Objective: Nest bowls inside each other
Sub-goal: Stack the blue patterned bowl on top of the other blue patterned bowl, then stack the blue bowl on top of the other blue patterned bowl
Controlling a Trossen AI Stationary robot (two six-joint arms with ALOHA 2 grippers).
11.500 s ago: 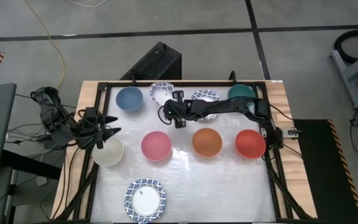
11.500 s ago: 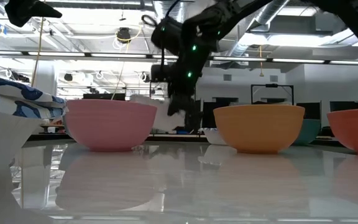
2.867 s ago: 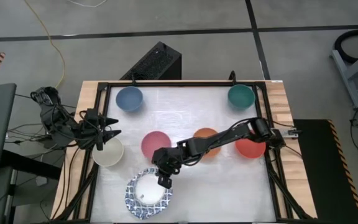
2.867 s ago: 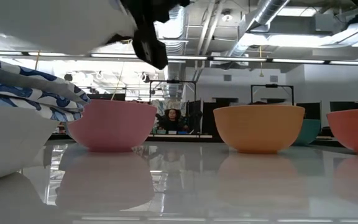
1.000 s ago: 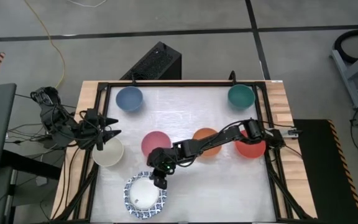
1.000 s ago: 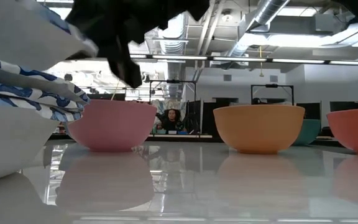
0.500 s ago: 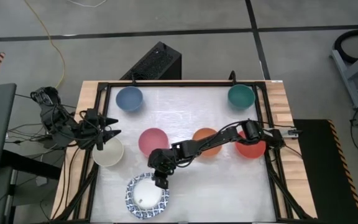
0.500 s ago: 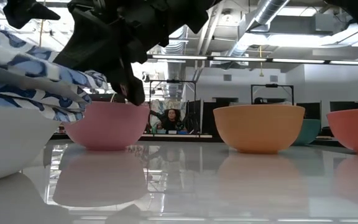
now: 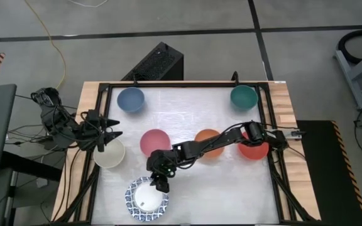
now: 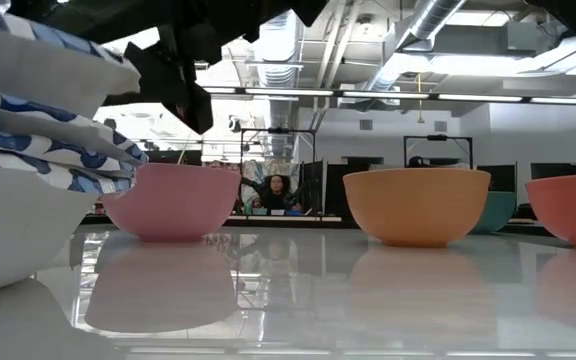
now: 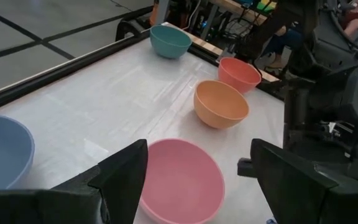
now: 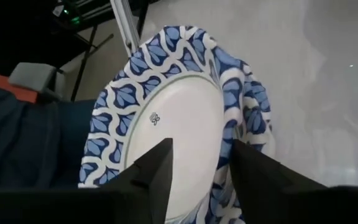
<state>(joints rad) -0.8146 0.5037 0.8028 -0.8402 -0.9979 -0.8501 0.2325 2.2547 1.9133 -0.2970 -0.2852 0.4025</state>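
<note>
A stack of white bowls with blue-patterned rims [image 9: 147,198] stands near the table's near edge, left of the middle. It fills the left of the low view [image 10: 28,190]. My right gripper [image 9: 159,183] hangs open just over the far-right rim of the top bowl [image 12: 173,124], and that rim shows between its spread fingers. My left gripper [image 9: 112,134] waits open at the left edge, above a cream bowl [image 9: 109,153]. Pink [image 9: 155,143], orange [image 9: 208,143] and red [image 9: 254,145] bowls stand in a row across the middle. My right gripper's fingers [image 12: 151,171] stand apart over the top bowl's far-right rim [image 12: 232,118], slanting down from the table's far right. I cannot tell whether either finger touches the rim. The top bowl rests in the stack.
A blue bowl [image 9: 131,99] stands at the far left and a teal bowl [image 9: 244,97] at the far right. A black frame [image 9: 187,83] runs round the white table top. A person sits in the room beyond the table [image 10: 273,190].
The top patterned bowl hung tilted above the stack a second ago. It came down onto the stack and now lies lower and more level in it. My right gripper has let go of it and drawn up a little off its rim.
</note>
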